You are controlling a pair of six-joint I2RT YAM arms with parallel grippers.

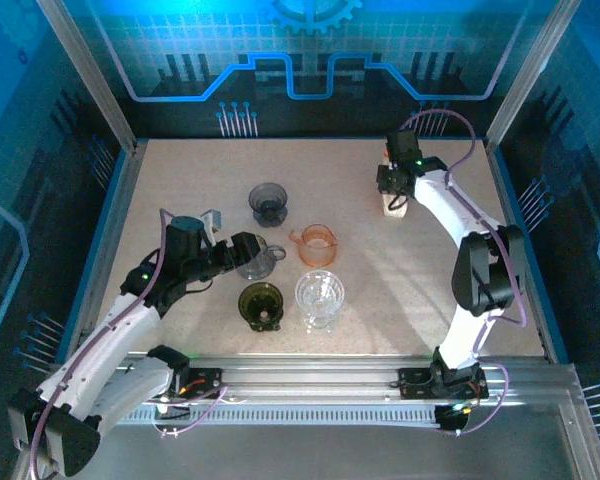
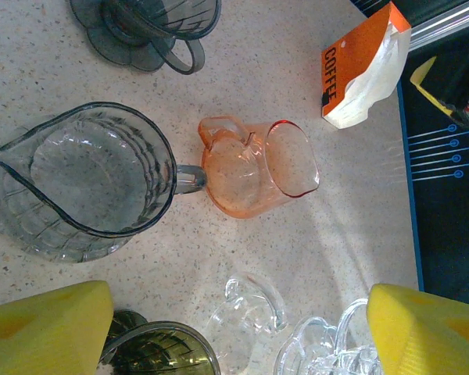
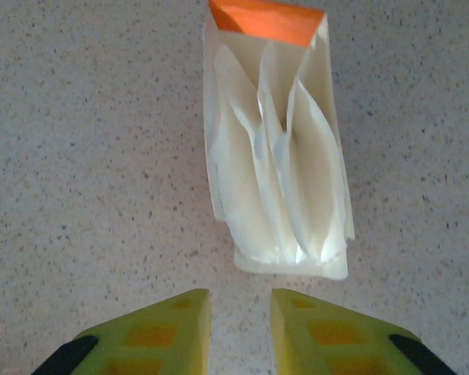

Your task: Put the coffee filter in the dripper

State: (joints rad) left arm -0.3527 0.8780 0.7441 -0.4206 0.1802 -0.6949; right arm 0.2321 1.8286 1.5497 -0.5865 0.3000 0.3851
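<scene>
The coffee filters (image 3: 277,168) are white papers standing in an open packet with an orange top, at the back right of the table (image 1: 393,203). My right gripper (image 3: 240,316) hovers just short of the packet (image 1: 395,188); its yellow fingers are open by a narrow gap with nothing between them. A dark grey dripper (image 1: 269,203), an olive dripper (image 1: 261,304) and a clear dripper (image 1: 320,297) stand mid-table. My left gripper (image 1: 242,252) is wide open above the grey glass pitcher (image 2: 86,180), holding nothing, with the clear dripper (image 2: 258,312) between its fingers (image 2: 47,324) in its wrist view.
An orange pitcher (image 1: 318,243) stands between the drippers and lies beside the grey pitcher's handle (image 2: 258,168). The filter packet (image 2: 363,70) sits near the table's back blue edge. Metal frame rails border the table at the left, right and front.
</scene>
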